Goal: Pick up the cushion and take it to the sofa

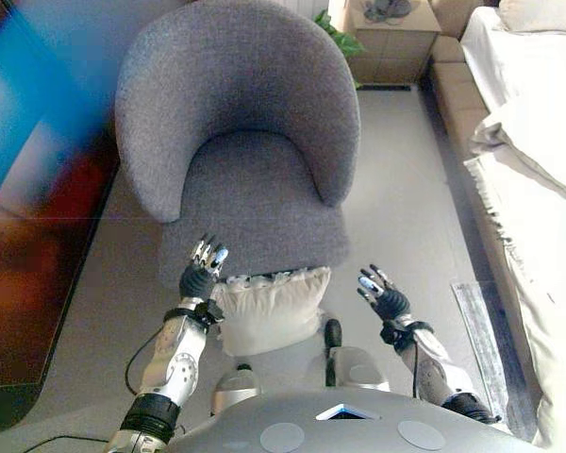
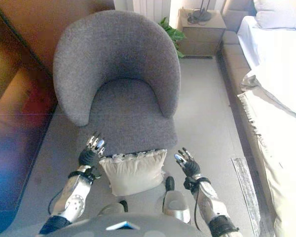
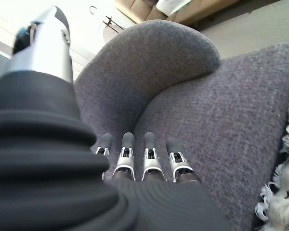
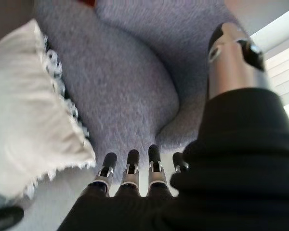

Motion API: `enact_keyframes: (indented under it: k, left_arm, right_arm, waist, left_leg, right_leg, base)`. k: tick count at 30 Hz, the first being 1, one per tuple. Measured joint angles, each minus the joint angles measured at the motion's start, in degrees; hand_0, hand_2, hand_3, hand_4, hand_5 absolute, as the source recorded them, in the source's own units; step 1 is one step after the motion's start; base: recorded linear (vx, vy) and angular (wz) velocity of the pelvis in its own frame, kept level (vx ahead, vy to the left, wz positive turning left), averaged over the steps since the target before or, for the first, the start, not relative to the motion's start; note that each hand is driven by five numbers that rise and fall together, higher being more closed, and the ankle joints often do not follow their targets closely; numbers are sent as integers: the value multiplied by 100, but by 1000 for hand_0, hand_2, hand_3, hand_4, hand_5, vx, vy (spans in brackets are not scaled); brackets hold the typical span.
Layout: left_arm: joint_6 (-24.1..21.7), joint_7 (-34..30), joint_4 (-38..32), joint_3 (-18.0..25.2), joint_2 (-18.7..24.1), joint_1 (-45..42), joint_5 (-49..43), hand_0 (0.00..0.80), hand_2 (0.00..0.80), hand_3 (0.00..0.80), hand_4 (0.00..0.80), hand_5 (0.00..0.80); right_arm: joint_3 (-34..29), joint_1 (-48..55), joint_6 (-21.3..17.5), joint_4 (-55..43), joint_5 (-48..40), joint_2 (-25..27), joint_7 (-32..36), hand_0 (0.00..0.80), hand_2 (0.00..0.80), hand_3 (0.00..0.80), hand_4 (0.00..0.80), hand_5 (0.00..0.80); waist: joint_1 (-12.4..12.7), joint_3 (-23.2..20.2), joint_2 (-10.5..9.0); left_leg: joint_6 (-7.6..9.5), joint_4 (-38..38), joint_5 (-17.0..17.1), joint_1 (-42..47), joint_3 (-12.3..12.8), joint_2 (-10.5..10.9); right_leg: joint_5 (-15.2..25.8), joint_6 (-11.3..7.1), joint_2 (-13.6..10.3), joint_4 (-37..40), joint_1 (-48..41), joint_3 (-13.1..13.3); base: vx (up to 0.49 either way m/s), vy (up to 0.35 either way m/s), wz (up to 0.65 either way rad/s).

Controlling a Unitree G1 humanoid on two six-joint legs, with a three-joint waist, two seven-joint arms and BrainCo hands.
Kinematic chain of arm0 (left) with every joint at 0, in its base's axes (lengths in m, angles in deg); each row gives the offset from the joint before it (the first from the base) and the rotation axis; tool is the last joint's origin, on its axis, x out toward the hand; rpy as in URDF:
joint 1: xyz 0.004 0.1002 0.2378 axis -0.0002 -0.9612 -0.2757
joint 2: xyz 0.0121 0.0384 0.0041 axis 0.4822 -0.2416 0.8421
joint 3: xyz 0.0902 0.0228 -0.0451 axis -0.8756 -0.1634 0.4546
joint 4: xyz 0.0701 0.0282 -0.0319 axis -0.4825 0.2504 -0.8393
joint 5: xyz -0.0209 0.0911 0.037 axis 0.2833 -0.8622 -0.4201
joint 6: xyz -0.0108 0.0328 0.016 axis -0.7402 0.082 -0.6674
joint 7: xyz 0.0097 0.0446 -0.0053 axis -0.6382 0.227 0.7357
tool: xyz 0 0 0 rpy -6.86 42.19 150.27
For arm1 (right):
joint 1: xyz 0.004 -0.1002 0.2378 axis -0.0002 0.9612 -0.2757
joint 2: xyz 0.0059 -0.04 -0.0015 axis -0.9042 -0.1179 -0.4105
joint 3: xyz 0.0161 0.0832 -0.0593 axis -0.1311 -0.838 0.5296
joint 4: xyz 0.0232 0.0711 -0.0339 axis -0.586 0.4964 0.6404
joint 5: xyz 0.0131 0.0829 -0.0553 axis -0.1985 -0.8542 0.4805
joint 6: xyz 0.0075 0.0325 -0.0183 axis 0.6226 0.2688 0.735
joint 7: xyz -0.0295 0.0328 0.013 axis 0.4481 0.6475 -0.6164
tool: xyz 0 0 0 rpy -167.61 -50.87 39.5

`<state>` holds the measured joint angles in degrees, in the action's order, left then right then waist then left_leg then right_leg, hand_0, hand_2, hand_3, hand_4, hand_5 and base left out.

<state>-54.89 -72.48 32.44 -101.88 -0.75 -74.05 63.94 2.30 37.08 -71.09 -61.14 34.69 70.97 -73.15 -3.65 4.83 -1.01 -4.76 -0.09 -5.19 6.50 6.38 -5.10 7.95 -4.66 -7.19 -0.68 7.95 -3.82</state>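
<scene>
A cream cushion (image 1: 269,311) with a fringed edge leans against the front of the grey armchair (image 1: 245,142), resting on the floor. My left hand (image 1: 200,274) hovers just left of the cushion's upper corner, fingers straight and holding nothing. My right hand (image 1: 385,297) hangs open to the right of the cushion, a short gap away from it. In the right wrist view the cushion (image 4: 33,110) lies beside my straight fingers (image 4: 130,168). The left wrist view shows my fingers (image 3: 135,159) pointing at the armchair seat (image 3: 221,130), with the cushion's fringe (image 3: 284,202) at the edge.
A white-covered bed or sofa (image 1: 538,160) runs along the right side. A wooden bedside cabinet (image 1: 391,38) and a green plant (image 1: 338,36) stand behind the armchair. A dark wooden panel (image 1: 28,264) lines the left. Grey floor (image 1: 406,189) lies between the armchair and the white furniture.
</scene>
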Motion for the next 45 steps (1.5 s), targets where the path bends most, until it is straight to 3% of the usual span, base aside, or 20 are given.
enact_keyframes:
  k: [8, 10, 12, 13, 14, 15, 16, 18, 21, 23, 26, 33, 36, 38, 41, 45]
  left_arm:
    - [-49, -125, 54, 7, 37, 15, -14, 0, 0, 0, 0, 0]
    - [-50, -176, 128, 7, 42, 14, -16, 0, 0, 0, 0, 0]
    - [-78, -188, 199, 15, 98, 13, -17, 0, 0, 0, 0, 0]
    - [-140, -184, 229, 22, 122, 13, -17, 0, 0, 0, 0, 0]
    - [-161, -184, 249, 41, 144, 1, -19, 0, 0, 0, 0, 0]
    - [-140, -180, 352, 16, 114, 94, -20, 0, 0, 0, 0, 0]
    - [-159, -185, 267, 27, 88, 90, -16, 0, 0, 0, 0, 0]
    - [-185, -219, 194, 139, 211, -3, -12, 0, 0, 0, 0, 0]
    - [-151, -216, 223, 240, 455, 11, -6, 0, 0, 0, 0, 0]
    - [-127, -192, 250, 223, 347, -28, 1, 0, 0, 0, 0, 0]
    - [-127, -198, 248, 222, 163, -81, -5, 0, 0, 0, 0, 0]
    - [-127, -219, 225, 216, 206, -103, -8, 0, 0, 0, 0, 0]
    - [-125, -224, 224, 215, 217, -99, -10, 0, 0, 0, 0, 0]
    - [-118, -232, 220, 213, 218, -95, -10, 0, 0, 0, 0, 0]
    - [-102, -255, 221, 171, 224, -10, -16, 0, 0, 0, 0, 0]
    - [11, -260, 201, 122, 390, 17, -9, 0, 0, 0, 0, 0]
  right_arm:
    - [1, -84, -15, 0, 27, 1, -79, 0, 0, 0, 0, 0]
    - [0, -83, -28, 3, 28, -6, -102, 0, 0, 0, 0, 0]
    - [2, -95, -31, 30, 35, -66, -80, 0, 0, 0, 0, 0]
    - [21, -273, -31, 85, 44, -72, -46, 0, 0, 0, 0, 0]
    - [49, -482, -32, 163, 74, -89, -4, 0, 0, 0, 0, 0]
    - [73, -484, -27, 180, 83, -52, 10, 0, 0, 0, 0, 0]
    - [112, -325, 2, 224, 82, 3, 44, 0, 0, 0, 0, 0]
    - [130, -207, -6, 247, 81, -12, 99, 0, 0, 0, 0, 0]
    - [123, -161, -109, 182, 78, -48, 76, 0, 0, 0, 0, 0]
    - [115, -332, -108, 163, 76, 68, 24, 0, 0, 0, 0, 0]
    - [81, -316, -106, 103, 70, 218, -30, 0, 0, 0, 0, 0]
    - [4, -123, -107, 112, 70, 60, -43, 0, 0, 0, 0, 0]
    - [3, -109, -112, 110, 71, -50, -43, 0, 0, 0, 0, 0]
    - [5, -111, -122, 108, 70, -69, -40, 0, 0, 0, 0, 0]
    - [5, -76, -215, 98, 69, -66, -53, 0, 0, 0, 0, 0]
    - [12, 131, -250, 86, 69, -65, -82, 0, 0, 0, 0, 0]
  waist:
    - [26, -22, -3]
    - [45, -18, -23]
    - [165, 39, -113]
    - [289, 83, -109]
    - [369, 154, 8]
    - [266, 228, 149]
    - [315, 225, 246]
    - [421, 181, 130]
    - [463, 83, -203]
    - [461, 180, -61]
    - [469, 159, 1]
    - [448, 84, -243]
    - [450, 86, -258]
    - [450, 92, -241]
    - [440, 158, -132]
    - [325, 203, -90]
  left_leg:
    - [-24, 62, -4, 56, 81, 126]
    - [34, 48, -41, 79, 142, 199]
    - [169, -106, -150, 46, 372, 323]
    - [393, -364, -310, -180, 470, 423]
    - [343, -639, -369, -429, 553, 211]
    - [346, -781, -359, -530, 577, 40]
    - [293, -715, -271, -497, 596, -107]
    - [207, -657, -148, -435, 522, -102]
    - [111, -819, -91, -841, 229, 90]
    - [116, -898, -47, -1008, 148, 61]
    - [121, -966, -33, -1013, 90, 49]
    - [218, -973, -70, -1020, 123, 242]
    - [295, -1054, -124, -1031, 132, 307]
    - [343, -1114, -158, -1132, 129, 328]
    - [428, -1140, -135, -1234, 83, 305]
    - [610, -905, 25, -1062, 1, 349]
  right_leg:
    - [223, -75, -56, 210, -95, 36]
    - [251, -95, -114, 169, -72, 16]
    - [451, -58, -144, 18, 130, -83]
    - [841, -329, -108, 74, 387, -75]
    - [983, -686, -84, -130, 608, -114]
    - [147, -176, -109, -1537, 943, -390]
    - [-476, 35, -152, -2608, 974, -562]
    - [-1148, -113, -313, -2870, 439, -602]
    - [-1570, -294, -316, -1155, -530, -386]
    - [-1479, -239, -202, -887, -565, -354]
    - [-1468, -215, -160, -904, -589, -287]
    - [-1431, -266, -368, -960, -559, -284]
    - [-1394, -215, -442, -1042, -541, -297]
    - [-1351, -151, -485, -1253, -419, -320]
    - [-1114, 88, -472, -1760, -75, -311]
    - [-790, 36, -629, -2542, 363, -285]
  base:
    - [-13, 103, -5]
    - [-43, 158, -18]
    - [-91, 176, -70]
    - [-55, 112, -121]
    - [-5, 46, -86]
    - [57, -52, -17]
    - [75, -110, 32]
    - [54, -152, 22]
    - [32, -64, 36]
    - [61, 19, 15]
    - [80, 50, 2]
    - [49, 63, 0]
    - [25, 77, 0]
    - [7, 87, 0]
    - [7, 56, 4]
    - [60, -75, 12]
